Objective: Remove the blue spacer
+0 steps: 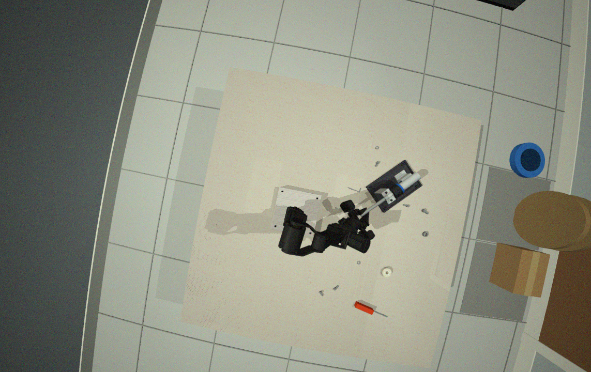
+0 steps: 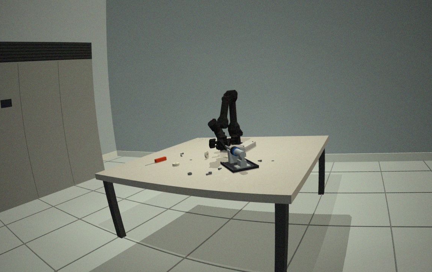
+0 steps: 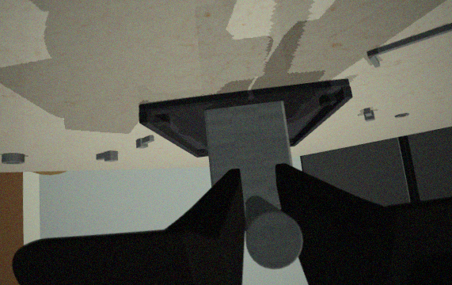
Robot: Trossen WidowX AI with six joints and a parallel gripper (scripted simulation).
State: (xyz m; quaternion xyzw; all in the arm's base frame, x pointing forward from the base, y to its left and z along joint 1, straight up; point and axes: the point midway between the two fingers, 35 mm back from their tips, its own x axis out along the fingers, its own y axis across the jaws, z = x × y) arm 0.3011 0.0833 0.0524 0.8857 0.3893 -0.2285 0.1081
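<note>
My gripper (image 1: 362, 215) (image 3: 258, 176) is shut on the grey shaft (image 1: 375, 206) (image 3: 274, 240), near its free end. The shaft runs from the fingers to the light housing block (image 1: 388, 196) (image 2: 231, 158) (image 3: 247, 134). This stands on a dark framed base (image 1: 373, 192) (image 2: 251, 166) (image 3: 194, 100). Beyond the block, a dark section, a thin blue ring (image 1: 399, 187) (image 2: 233, 150) and a white cylinder (image 1: 410, 180) (image 2: 240, 152) sit in line with the shaft. No blue spacer shows loose on the table (image 1: 278, 120) (image 2: 274, 184). The block hides the spacers in the wrist view.
A red screwdriver (image 1: 363, 307) (image 2: 160, 159) and a white round part (image 1: 386, 273) (image 2: 175, 164) lie on the table. A nut (image 1: 425, 234) (image 2: 189, 173) (image 3: 13, 158) and several small screws lie around the base. A hex key (image 3: 419, 37) lies beside it. The arm stands on a light plate (image 1: 292, 196).
</note>
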